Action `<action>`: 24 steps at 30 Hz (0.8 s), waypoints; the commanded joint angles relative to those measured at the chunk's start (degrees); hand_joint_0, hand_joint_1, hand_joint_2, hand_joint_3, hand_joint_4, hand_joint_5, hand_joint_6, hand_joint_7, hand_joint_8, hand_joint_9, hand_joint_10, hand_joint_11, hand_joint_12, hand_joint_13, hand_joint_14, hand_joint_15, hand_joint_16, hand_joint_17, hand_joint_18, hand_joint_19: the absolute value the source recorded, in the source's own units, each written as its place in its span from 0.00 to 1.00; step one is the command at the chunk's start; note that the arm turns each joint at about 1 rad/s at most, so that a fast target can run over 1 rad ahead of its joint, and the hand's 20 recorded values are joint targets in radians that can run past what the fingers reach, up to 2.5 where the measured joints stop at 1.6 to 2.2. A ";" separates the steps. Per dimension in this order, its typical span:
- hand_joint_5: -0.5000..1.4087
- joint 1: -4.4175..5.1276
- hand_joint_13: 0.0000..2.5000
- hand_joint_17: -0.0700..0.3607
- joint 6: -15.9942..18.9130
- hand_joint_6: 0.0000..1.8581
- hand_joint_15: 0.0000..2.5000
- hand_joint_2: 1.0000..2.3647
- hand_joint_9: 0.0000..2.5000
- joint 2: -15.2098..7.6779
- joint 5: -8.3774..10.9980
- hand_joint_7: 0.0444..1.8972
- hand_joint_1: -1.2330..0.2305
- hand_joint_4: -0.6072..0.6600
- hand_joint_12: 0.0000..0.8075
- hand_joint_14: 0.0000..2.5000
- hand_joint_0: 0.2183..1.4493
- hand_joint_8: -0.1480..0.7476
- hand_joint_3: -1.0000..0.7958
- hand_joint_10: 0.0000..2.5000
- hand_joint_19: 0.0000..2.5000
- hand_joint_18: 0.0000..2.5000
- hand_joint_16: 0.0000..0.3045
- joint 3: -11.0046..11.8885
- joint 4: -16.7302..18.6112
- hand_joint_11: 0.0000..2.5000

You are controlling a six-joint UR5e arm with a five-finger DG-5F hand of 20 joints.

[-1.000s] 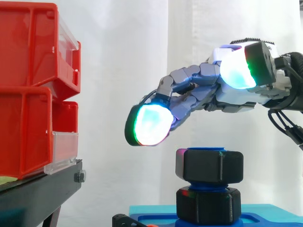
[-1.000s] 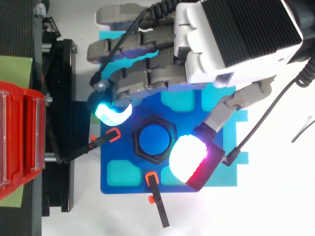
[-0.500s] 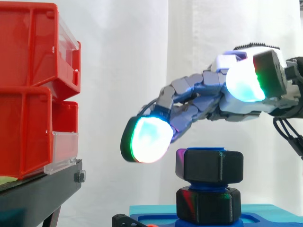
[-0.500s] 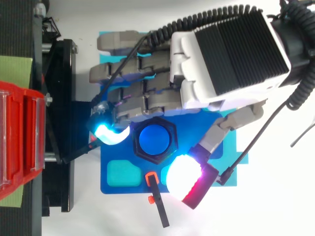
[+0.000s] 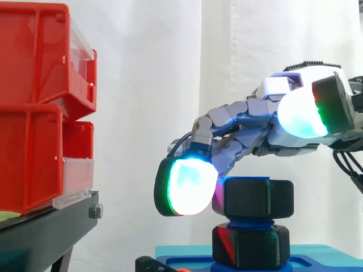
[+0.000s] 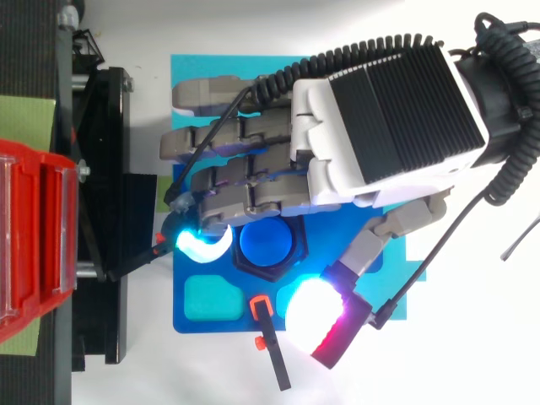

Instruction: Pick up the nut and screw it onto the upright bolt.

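Hand (image 6: 380, 118) open, grasping nothing. Fingertip pad (image 5: 187, 186) just beside nut (image 5: 258, 198), which sits atop bolt (image 6: 267, 242). Thumb pad (image 5: 300, 113) is above bolt. Risk: 1-sided push tilts nut and threads jam.

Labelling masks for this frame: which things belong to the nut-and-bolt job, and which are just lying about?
Job: robot hand, upper black nut, blue bolt, blue base plate under the bolt.
Lying about: red bins, black stand, black clamps with orange tips.
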 commanded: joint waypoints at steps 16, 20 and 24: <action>0.23 -2.21 0.12 0.35 0.00 0.27 0.00 0.00 0.28 0.00 -1.14 0.67 0.71 0.66 0.37 0.00 0.23 0.49 0.28 0.00 0.00 0.00 0.11 0.07 0.96 0.00; 0.24 -2.83 0.13 0.34 -0.09 0.27 0.00 0.00 0.30 0.00 -2.20 0.69 0.70 0.65 0.37 0.00 0.24 0.49 0.28 0.00 0.00 0.00 0.11 0.07 0.87 0.00; 0.26 -3.18 0.15 0.33 -0.09 0.27 0.00 0.00 0.33 0.00 -2.55 0.71 0.69 0.65 0.36 0.00 0.24 0.49 0.28 0.00 0.00 0.02 0.10 0.07 0.87 0.00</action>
